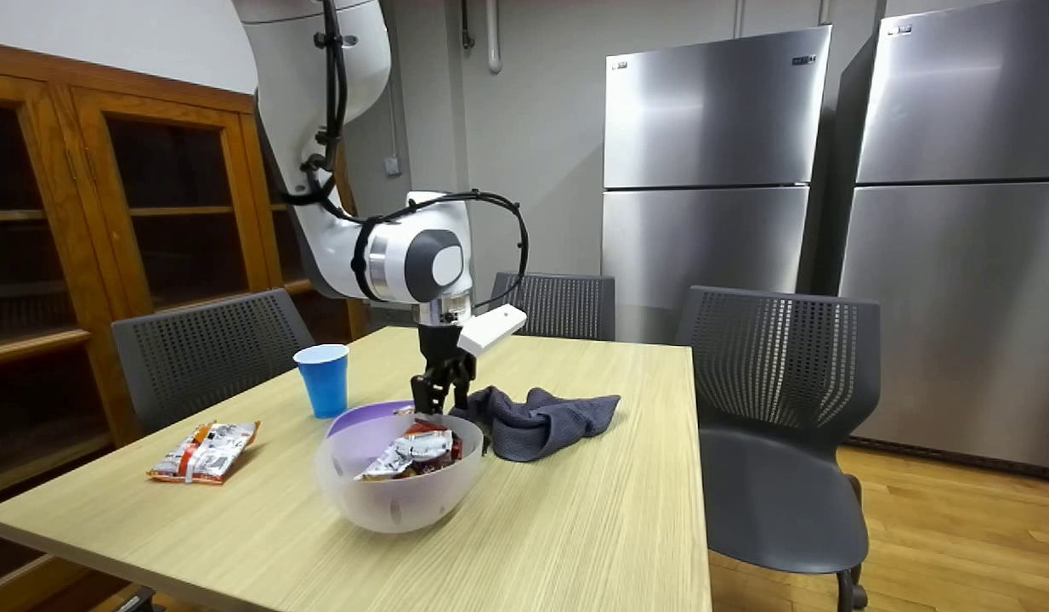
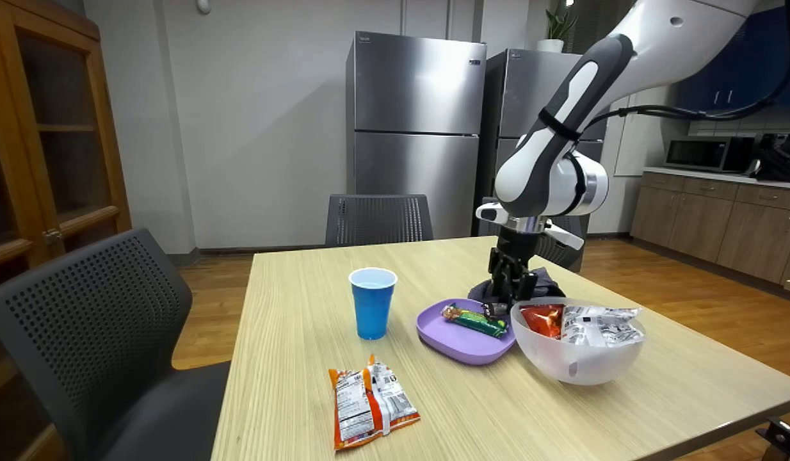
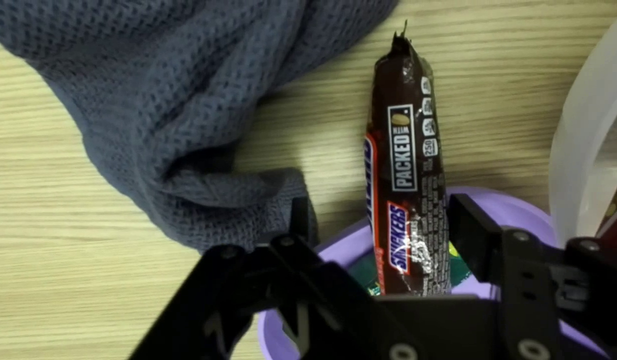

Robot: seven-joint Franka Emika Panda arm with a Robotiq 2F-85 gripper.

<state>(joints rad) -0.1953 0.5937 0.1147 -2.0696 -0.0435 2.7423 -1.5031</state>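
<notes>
In the wrist view a brown Snickers bar (image 3: 406,150) lies across the rim of the purple plate (image 3: 513,210), over a green-wrapped bar. My gripper (image 3: 378,212) stands open around it: the right-hand finger is close against the bar's side, or touching; a gap separates the left-hand finger from it. The bar's near end is hidden behind the gripper body. In an exterior view, the green bar (image 2: 475,321) rests on the plate, and the gripper (image 2: 511,291) points down between plate and bowl. A dark grey cloth (image 3: 153,115) lies crumpled beside the left-hand finger.
A translucent bowl (image 1: 397,501) holding several snack bags stands right beside the plate. A blue cup (image 2: 372,304) and an orange-and-silver snack bag (image 2: 372,406) are on the table (image 2: 292,358). Chairs (image 1: 788,408) surround it, with refrigerators behind.
</notes>
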